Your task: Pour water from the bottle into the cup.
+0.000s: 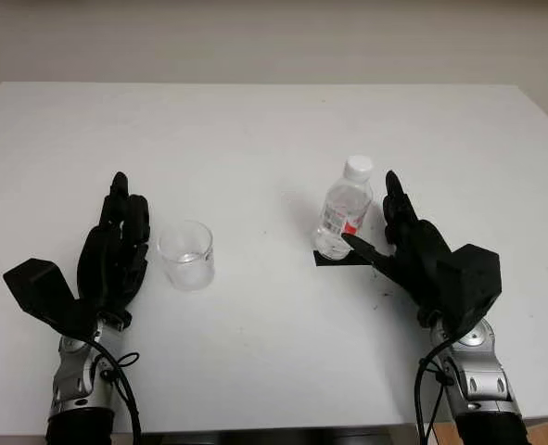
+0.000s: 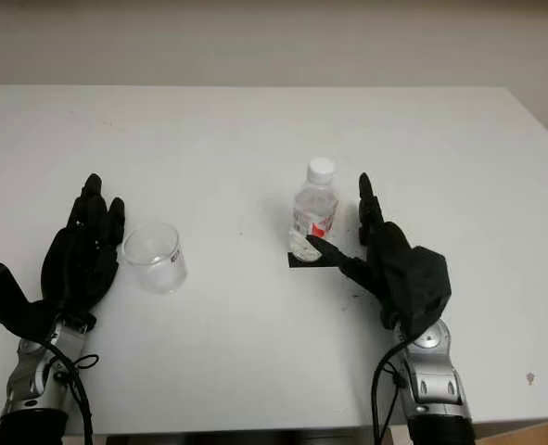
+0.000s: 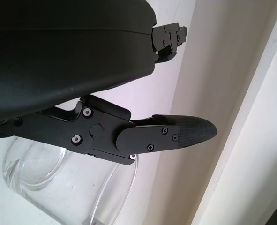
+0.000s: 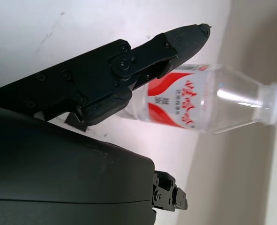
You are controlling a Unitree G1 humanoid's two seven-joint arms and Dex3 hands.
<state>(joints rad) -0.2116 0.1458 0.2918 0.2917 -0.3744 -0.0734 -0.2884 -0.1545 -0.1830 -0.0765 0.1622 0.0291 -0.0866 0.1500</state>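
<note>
A clear plastic bottle (image 1: pixel 345 209) with a white cap and a red label stands upright on a small black patch (image 1: pixel 340 259) right of the table's middle. My right hand (image 1: pixel 405 243) is open just to its right, one finger reaching toward the bottle's base without gripping it. In the right wrist view the bottle (image 4: pixel 199 105) lies just past a fingertip (image 4: pixel 187 37). A clear cup (image 1: pixel 186 254) stands left of centre, upright. My left hand (image 1: pixel 116 250) is open just left of the cup, not holding it; the cup (image 3: pixel 44 173) sits beside its finger (image 3: pixel 175 136).
The white table (image 1: pixel 274 139) stretches wide behind both objects. Its front edge runs just behind my wrists. A pale wall rises beyond the far edge.
</note>
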